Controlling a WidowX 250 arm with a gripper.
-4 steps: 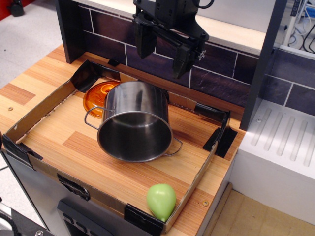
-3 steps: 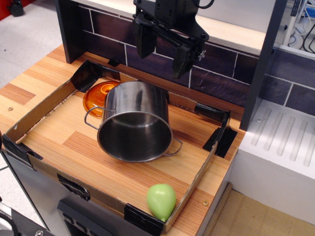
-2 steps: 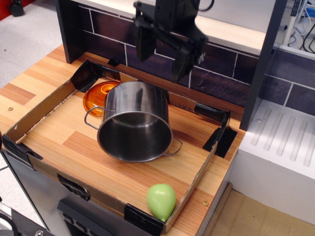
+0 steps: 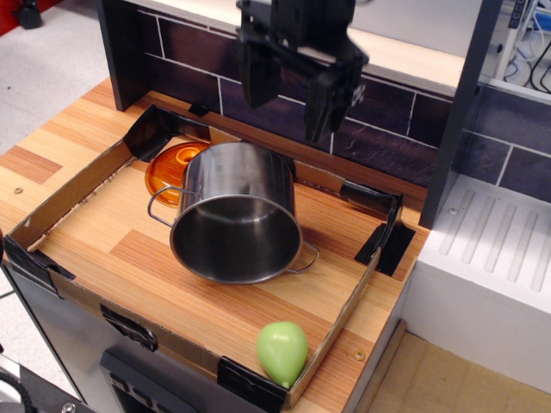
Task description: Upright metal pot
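Note:
The metal pot [image 4: 245, 194] lies tilted on its side in the middle of the cardboard tray [image 4: 69, 194], its open mouth facing the front. One wire loop handle shows on its left and one on its right. My gripper [image 4: 288, 116] hangs above the pot's back end, apart from it. It is open and empty, with its two black fingers [image 4: 256, 82] spread wide.
An orange round lid [image 4: 168, 168] lies flat behind the pot at the left. A green pear-shaped object [image 4: 282, 351] sits at the tray's front right corner. A dark tiled wall stands behind, and a white drainboard [image 4: 495, 249] is at the right.
My gripper has barely moved. It stays open. The pot has not moved.

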